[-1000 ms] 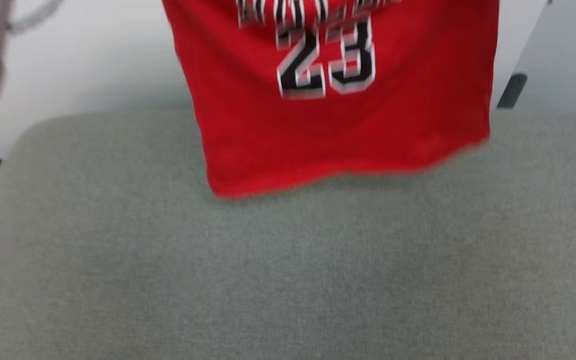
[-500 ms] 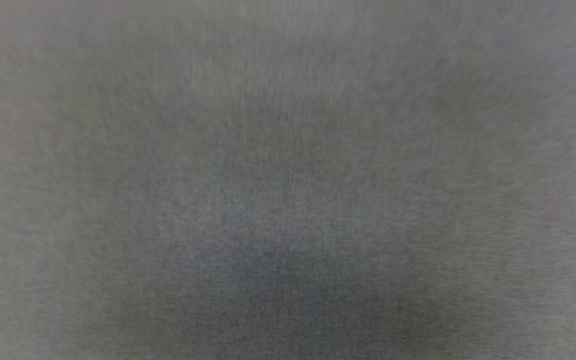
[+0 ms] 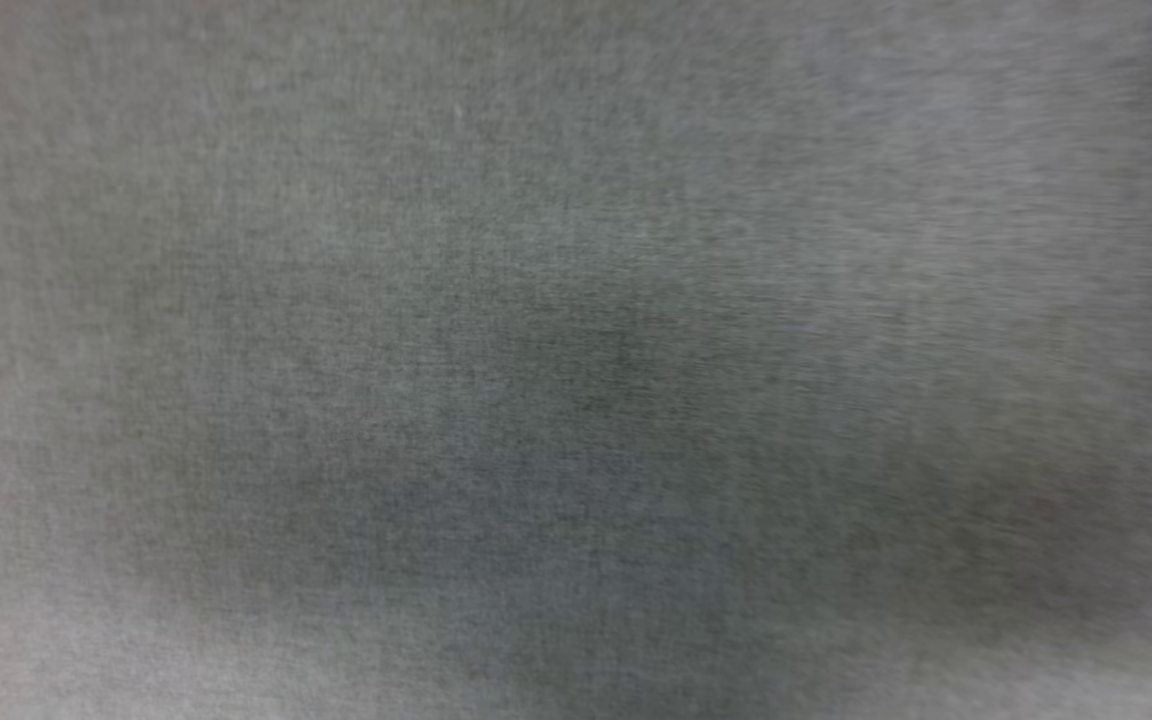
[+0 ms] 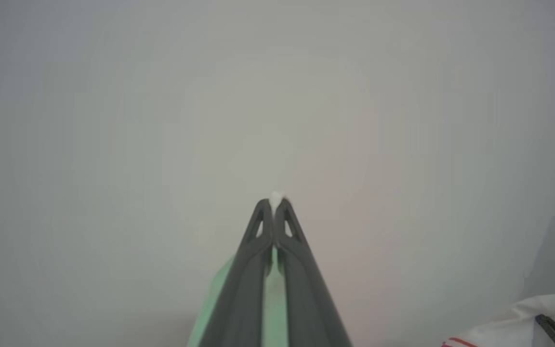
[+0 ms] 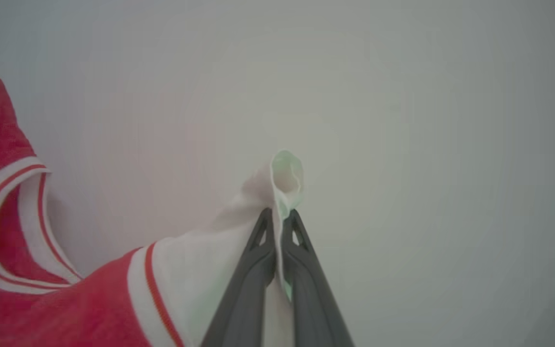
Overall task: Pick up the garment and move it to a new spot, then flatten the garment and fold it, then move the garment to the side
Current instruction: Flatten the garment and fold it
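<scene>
The garment (image 5: pixel 12 294) is red with white sleeves and thin red-and-white trim; in the right wrist view it hangs at the left and lower left. My right gripper (image 5: pixel 278 217) is shut on a fold of its white sleeve, which bunches above the fingertips. In the left wrist view my left gripper (image 4: pixel 274 205) is shut too. A small tuft of white cloth pokes out at its tips and pale fabric shows between the fingers lower down. The other white sleeve end (image 4: pixel 508 323) and a dark finger (image 4: pixel 554 330) of the right gripper sit at that view's lower right corner.
The head view looks closely at a grey woven fabric surface (image 3: pixel 576 360), blurred, with a darker shadow across its middle and lower part. Behind both grippers is a plain pale wall or surface (image 4: pixel 162 120).
The head camera has swung: one second ago it showed the red garment hanging above the grey cushion's far edge, and since then it shows grey fabric close up.
</scene>
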Motion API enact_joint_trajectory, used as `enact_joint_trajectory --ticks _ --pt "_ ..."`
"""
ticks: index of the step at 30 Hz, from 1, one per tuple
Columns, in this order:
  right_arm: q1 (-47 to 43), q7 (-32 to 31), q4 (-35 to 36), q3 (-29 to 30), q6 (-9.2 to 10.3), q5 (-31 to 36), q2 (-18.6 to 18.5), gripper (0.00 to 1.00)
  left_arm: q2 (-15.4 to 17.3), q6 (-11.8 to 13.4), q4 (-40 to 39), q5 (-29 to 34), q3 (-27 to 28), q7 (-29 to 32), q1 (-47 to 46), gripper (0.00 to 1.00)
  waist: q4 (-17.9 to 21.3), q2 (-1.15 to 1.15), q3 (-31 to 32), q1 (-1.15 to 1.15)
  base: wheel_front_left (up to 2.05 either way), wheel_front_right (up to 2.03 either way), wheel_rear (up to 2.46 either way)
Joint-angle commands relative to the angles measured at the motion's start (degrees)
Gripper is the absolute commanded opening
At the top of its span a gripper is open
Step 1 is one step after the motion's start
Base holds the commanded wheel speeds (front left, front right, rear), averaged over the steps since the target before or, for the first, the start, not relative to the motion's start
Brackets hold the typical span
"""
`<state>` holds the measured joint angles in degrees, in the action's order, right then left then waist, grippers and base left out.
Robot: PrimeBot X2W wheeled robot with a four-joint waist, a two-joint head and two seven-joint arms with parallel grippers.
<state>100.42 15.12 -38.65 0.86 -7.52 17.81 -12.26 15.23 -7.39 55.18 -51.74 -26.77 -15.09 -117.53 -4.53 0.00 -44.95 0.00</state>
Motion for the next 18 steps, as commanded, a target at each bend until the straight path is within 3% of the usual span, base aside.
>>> enact_joint_trajectory --ticks 1,11,18 --pt "-1.24 0.02 -0.89 -0.4 0.06 0.4 0.21 0.0 0.17 -0.14 -0.23 1.03 0.48 -0.02 1.69 0.0 -3.67 0.0 -5.16 0.0 0.0 0.0 0.0" --pt "-3.99 0.03 -9.44 -4.84 0.06 -4.81 0.59 0.0 -1.34 -0.15 0.75 -0.71 -1.52 0.24 11.57 0.0 -4.93 0.0 0.23 0.0 0.0 0.0 0.0" --pt "-13.12 0.02 -12.09 -14.44 0.06 -17.94 -2.46 0.0 1.64 -0.16 -1.97 -6.15 -8.3 4.07 23.54 0.0 -4.71 0.0 11.12 0.0 0.0 0.0 0.0"
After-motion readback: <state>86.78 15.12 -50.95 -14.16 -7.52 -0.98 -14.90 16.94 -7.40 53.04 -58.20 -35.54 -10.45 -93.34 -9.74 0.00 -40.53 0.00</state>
